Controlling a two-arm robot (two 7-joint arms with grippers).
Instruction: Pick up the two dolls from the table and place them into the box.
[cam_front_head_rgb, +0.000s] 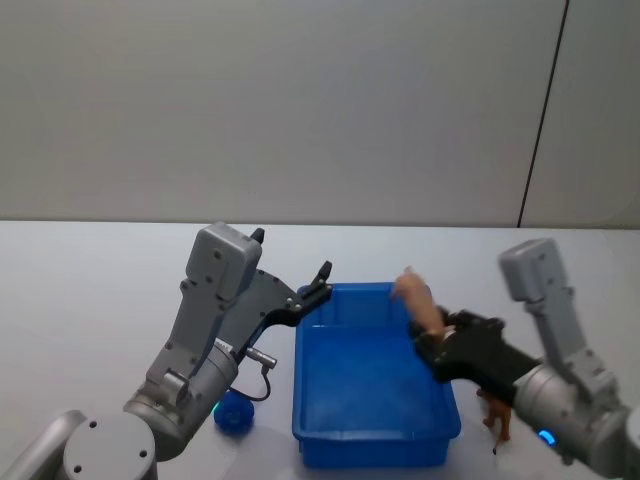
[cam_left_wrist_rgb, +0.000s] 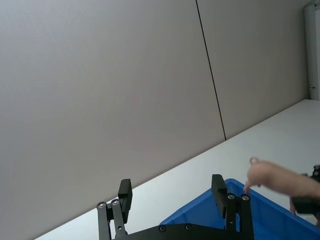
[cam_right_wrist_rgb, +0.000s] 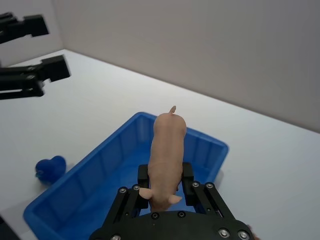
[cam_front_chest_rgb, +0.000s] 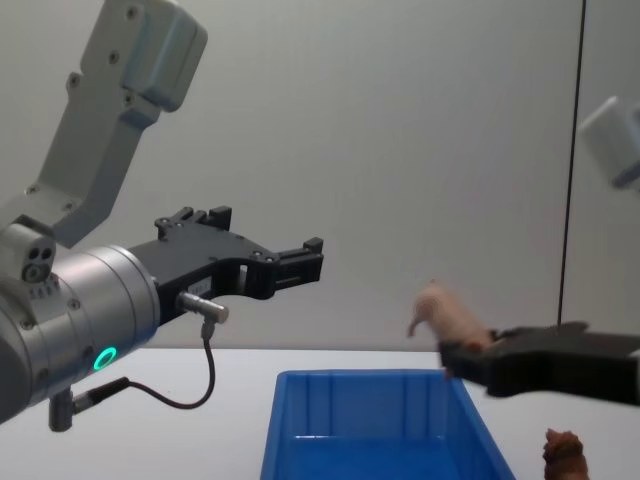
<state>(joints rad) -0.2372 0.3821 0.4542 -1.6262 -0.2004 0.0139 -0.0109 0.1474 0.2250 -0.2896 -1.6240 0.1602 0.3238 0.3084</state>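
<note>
Got pink doll (cam_front_head_rgb: 415, 300) pinched in right gripper (cam_front_head_rgb: 430, 338) jaws, up over box (cam_front_head_rgb: 375, 440) right wall, lower right of frame. Brown doll (cam_front_head_rgb: 497, 410) down on table (cam_front_head_rgb: 100, 300), bottom right corner. Left gripper (cam_front_head_rgb: 318, 282) jaws spread wide, empty, centre-left.

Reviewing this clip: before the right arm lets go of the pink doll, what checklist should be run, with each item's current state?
1. Grip of right gripper on pink doll: ok, fingers shut on it.
2. Doll over the box: ok, above the rim, toward its right side.
3. Landing spot: ok, bare blue floor beneath.
4. Drop path free of left gripper: ok, open, above the box's left rear corner.
5. Second, brown doll boxed: not ok, on the table right of the box.
</note>
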